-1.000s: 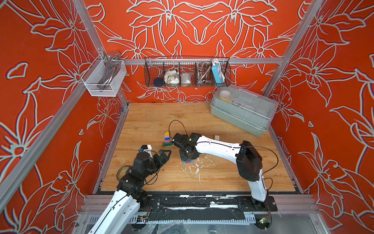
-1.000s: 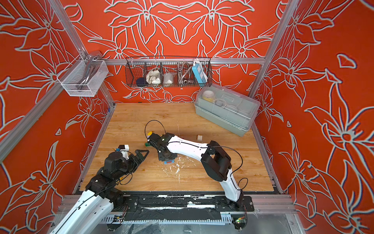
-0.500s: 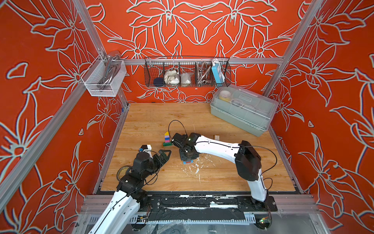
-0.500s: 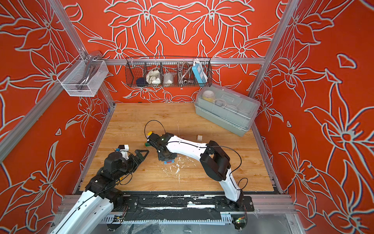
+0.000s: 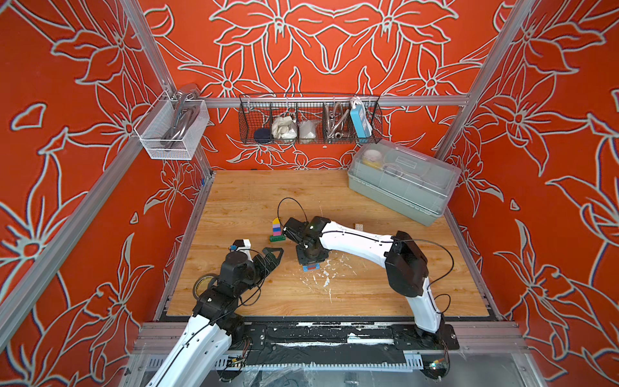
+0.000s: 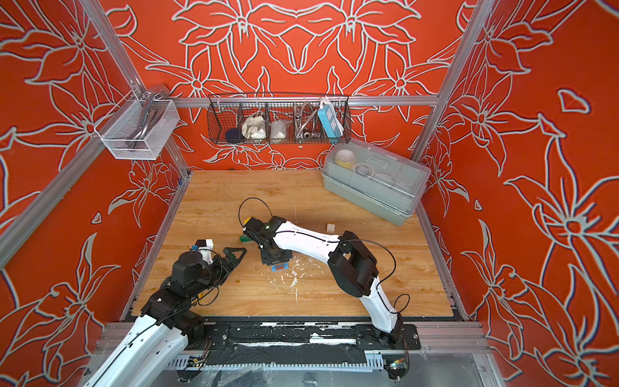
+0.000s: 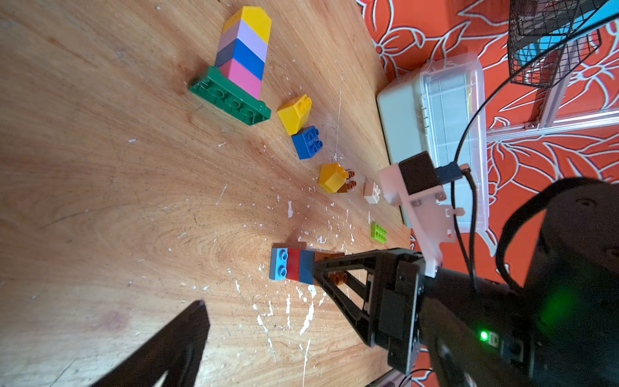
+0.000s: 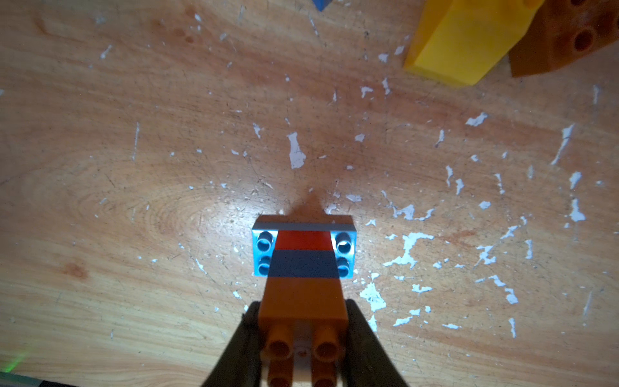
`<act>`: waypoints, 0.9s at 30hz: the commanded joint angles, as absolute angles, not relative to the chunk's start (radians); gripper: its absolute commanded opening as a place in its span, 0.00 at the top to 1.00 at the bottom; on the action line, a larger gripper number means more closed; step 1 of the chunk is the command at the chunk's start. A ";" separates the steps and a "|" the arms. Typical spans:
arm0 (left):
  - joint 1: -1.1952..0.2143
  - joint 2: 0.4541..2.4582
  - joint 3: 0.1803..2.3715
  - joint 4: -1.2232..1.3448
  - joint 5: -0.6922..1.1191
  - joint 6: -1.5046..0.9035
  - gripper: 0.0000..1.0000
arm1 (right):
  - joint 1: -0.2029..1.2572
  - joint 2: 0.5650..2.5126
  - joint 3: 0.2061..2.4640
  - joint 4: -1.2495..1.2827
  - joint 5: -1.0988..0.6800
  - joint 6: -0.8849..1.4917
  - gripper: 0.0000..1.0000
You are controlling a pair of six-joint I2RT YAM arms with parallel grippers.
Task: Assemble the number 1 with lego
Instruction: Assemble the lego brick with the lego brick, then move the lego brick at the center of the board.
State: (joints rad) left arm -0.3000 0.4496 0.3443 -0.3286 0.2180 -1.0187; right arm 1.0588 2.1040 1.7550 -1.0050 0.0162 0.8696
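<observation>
Right arm comes off its base at the front right corner, elbow up high, white forearm stretched across toward the middle of the desk (image 5: 368,295). The wrist is bent so the right end effector (image 7: 323,272) points straight down. Its fingers (image 8: 246,338) sit pressed against both sides of the brown brick (image 8: 303,301), so it's clamped on that one. The brown brick tops a little stack: blue brick (image 7: 306,266) under it, then red brick (image 7: 293,264), then the light blue plate (image 7: 278,264) flat on the wood among white flecks.

Left arm is folded low at the front left. The left end effector (image 5: 272,258) is aimed at the desk's middle, fingers spread wide apart with nothing between them.

Further back lies the tower (image 5: 276,229): dark green base (image 7: 229,97) with pink, blue, lilac and yellow joined to it in a row, all on its side. Loose pieces lie apart from it: a yellow brick (image 7: 294,114) touching a blue one (image 7: 307,142), plus a lime plate (image 7: 378,232) further off.
</observation>
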 commanded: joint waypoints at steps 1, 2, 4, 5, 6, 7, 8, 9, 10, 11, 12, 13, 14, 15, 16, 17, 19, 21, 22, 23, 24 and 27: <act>-0.293 0.439 0.339 -0.334 0.210 -1.017 0.02 | 1.051 2.159 1.718 -1.025 0.000 0.858 0.59; -0.293 0.440 0.338 -0.333 0.210 -1.017 0.02 | 1.051 2.146 1.721 -1.026 0.003 0.861 0.58; -0.293 0.441 0.338 -0.333 0.210 -1.017 0.02 | 1.051 2.120 1.731 -1.030 0.018 0.865 0.56; -0.293 0.441 0.339 -0.333 0.211 -1.017 0.02 | 1.051 2.102 1.734 -1.029 0.025 0.869 0.54; -0.293 0.440 0.339 -0.333 0.211 -1.017 0.02 | 1.051 2.083 1.735 -1.024 0.029 0.872 0.52; -0.292 0.441 0.338 -0.333 0.211 -1.017 0.02 | 1.051 2.066 1.736 -1.019 0.031 0.875 0.51; -0.293 0.441 0.339 -0.334 0.211 -1.016 0.02 | 1.049 2.046 1.739 -1.013 0.035 0.880 0.48; -0.293 0.441 0.338 -0.334 0.211 -1.016 0.02 | 1.049 2.024 1.742 -1.009 0.041 0.883 0.46; -0.293 0.441 0.338 -0.334 0.211 -1.015 0.02 | 1.048 2.007 1.746 -1.008 0.048 0.883 0.45; -0.293 0.442 0.337 -0.334 0.212 -1.015 0.02 | 1.047 1.990 1.752 -1.008 0.051 0.882 0.44; -0.292 0.443 0.337 -0.333 0.211 -1.017 0.02 | 1.045 1.974 1.758 -1.008 0.055 0.880 0.42; -0.293 0.446 0.337 -0.332 0.210 -1.016 0.02 | 1.041 1.961 1.762 -1.007 0.054 0.878 0.40; -0.293 0.449 0.338 -0.330 0.211 -1.016 0.02 | 1.036 1.945 1.766 -1.004 0.051 0.872 0.39; -0.293 0.451 0.339 -0.329 0.211 -1.016 0.02 | 1.029 1.929 1.766 -1.000 0.050 0.862 0.39; -0.293 0.456 0.338 -0.326 0.211 -1.016 0.02 | 1.021 1.916 1.766 -0.995 0.052 0.850 0.38; -0.293 0.460 0.338 -0.323 0.213 -1.015 0.02 | 1.010 1.903 1.766 -0.991 0.057 0.831 0.38; -0.293 0.473 0.341 -0.318 0.218 -1.014 0.02 | 0.981 1.888 1.765 -0.981 0.083 0.783 0.39; -0.293 0.503 0.348 -0.313 0.226 -1.008 0.02 | 0.938 1.892 1.775 -0.974 0.083 0.730 0.41; -0.293 0.524 0.355 -0.313 0.229 -1.006 0.02 | 0.918 1.900 1.781 -0.968 0.072 0.707 0.43; -0.293 0.554 0.365 -0.313 0.236 -1.001 0.02 | 0.896 1.909 1.788 -0.959 0.062 0.684 0.44; -0.293 0.587 0.376 -0.311 0.244 -0.997 0.02 | 0.878 1.922 1.796 -0.949 0.055 0.668 0.45; -0.293 0.695 0.413 -0.309 0.263 -0.983 0.04 | 0.821 1.991 1.857 -0.938 0.018 0.615 0.49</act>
